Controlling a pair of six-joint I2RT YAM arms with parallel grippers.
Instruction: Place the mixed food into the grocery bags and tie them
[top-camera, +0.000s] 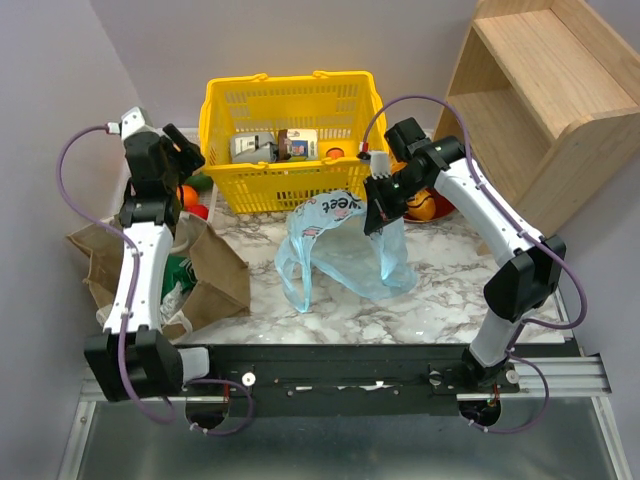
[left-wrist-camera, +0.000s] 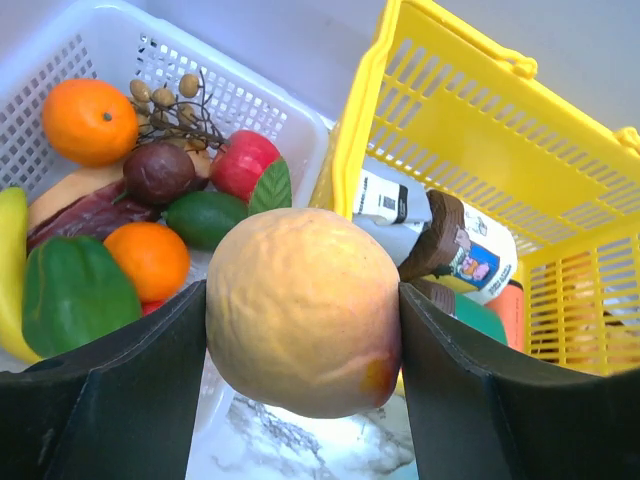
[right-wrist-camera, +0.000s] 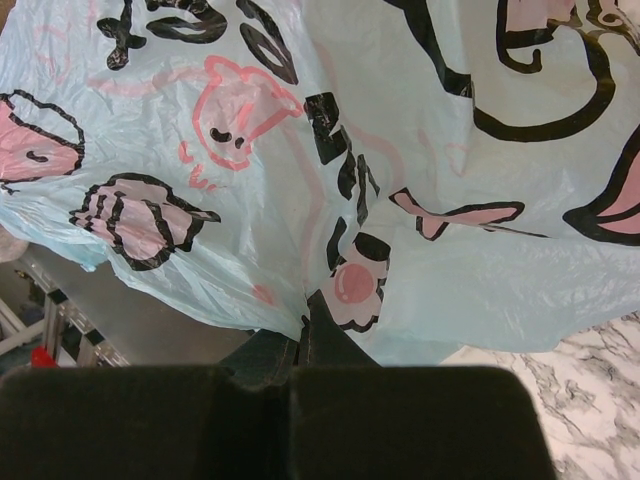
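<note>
- Mixed food lies heaped in a white mesh basket (left-wrist-camera: 60, 40) at the table's (top-camera: 430, 300) far left corner: two oranges (left-wrist-camera: 90, 120), a green pepper (left-wrist-camera: 70, 290), a red fruit (left-wrist-camera: 240, 160) and a dark purple fruit (left-wrist-camera: 157, 172) among it.
- One peach-coloured fruit (left-wrist-camera: 300, 300) is out of the heap, clamped in the left gripper (top-camera: 186, 153); both black fingers (left-wrist-camera: 150, 390) press against its sides, and it hangs over the marble between the white basket and the yellow basket (top-camera: 290, 90).
- The right gripper (right-wrist-camera: 305, 330) is pinched tight on a fold of the light-blue bag (top-camera: 345, 250) and holds the top of it raised.
- That bag, printed with pink cartoon figures, stands mid-table just in front of the yellow basket, its lower part resting on the marble.
- The tan bag (top-camera: 215, 270) slumps at the left edge, beside the left arm.
- The yellow basket sits at the far edge with cartons (top-camera: 255, 148) inside.
- More fruit (top-camera: 422, 205) lies toward the far right corner, behind the right arm.
</note>
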